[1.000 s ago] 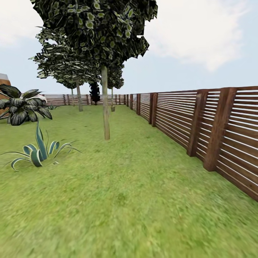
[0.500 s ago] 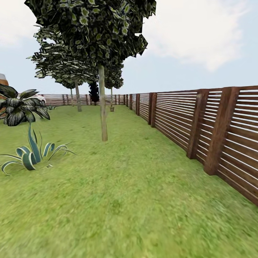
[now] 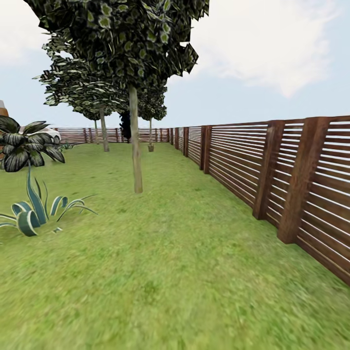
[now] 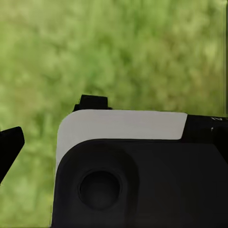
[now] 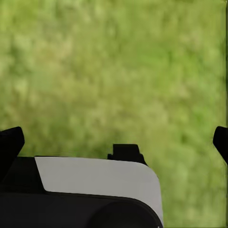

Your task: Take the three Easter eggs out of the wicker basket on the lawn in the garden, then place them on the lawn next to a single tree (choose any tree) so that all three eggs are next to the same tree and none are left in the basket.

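The lawn (image 3: 160, 262) stretches ahead in the head view, short mottled green grass. A tree (image 3: 135, 150) with a slim pale trunk and a dark leafy crown stands a few metres ahead, left of centre. More trees (image 3: 103, 133) stand farther back. The Easter eggs and the wicker basket are out of view. In the right wrist view, my right gripper (image 5: 114, 142) hangs open over grass, with dark fingertips (image 5: 9, 145) at both edges of the picture. My left gripper (image 4: 114, 142) also hangs over grass; one fingertip (image 4: 9, 147) shows far out at the edge, with nothing held.
A slatted brown wooden fence (image 3: 272, 180) runs along the right and across the back. A spiky striped plant (image 3: 31, 209) and a broad-leafed plant (image 3: 26, 146) stand at the left. A small brown thing (image 3: 150, 147) sits at a far trunk's foot, too small to identify.
The camera has moved forward: the near tree and the spiky plant have slid left and look closer, and the fence posts loom larger. Nothing in the garden itself has moved.
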Tool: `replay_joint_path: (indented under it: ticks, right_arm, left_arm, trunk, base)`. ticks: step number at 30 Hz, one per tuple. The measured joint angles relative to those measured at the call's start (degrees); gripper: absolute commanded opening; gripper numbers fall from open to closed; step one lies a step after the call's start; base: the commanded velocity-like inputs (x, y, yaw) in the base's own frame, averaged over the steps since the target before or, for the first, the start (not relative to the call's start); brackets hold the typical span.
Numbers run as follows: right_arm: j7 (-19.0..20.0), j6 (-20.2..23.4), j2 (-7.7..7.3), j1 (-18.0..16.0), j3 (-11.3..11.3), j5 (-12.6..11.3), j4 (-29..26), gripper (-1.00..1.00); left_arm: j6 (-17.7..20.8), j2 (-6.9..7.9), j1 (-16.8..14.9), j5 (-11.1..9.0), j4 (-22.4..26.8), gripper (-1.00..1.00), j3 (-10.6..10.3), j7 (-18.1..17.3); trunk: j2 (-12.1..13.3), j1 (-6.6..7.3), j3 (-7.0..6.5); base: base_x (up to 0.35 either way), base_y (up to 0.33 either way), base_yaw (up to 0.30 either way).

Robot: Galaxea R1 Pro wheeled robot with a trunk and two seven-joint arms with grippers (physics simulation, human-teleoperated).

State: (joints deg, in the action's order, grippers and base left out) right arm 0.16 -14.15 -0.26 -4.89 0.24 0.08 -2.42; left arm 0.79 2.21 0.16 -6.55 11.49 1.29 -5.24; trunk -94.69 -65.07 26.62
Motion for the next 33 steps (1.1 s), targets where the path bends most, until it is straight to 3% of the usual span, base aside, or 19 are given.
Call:
replay_joint_path:
  ticks: [33]
  right_arm:
    - [0.0,0.0,0.0,0.0,0.0,0.0,0.0,1.0]
  left_arm:
    - [0.0,0.25,0.0,0.0,0.0,1.0,0.0,0.1]
  trunk:
    - [0.0,0.0,0.0]
  base:
    - [0.285,-0.158,0.0]
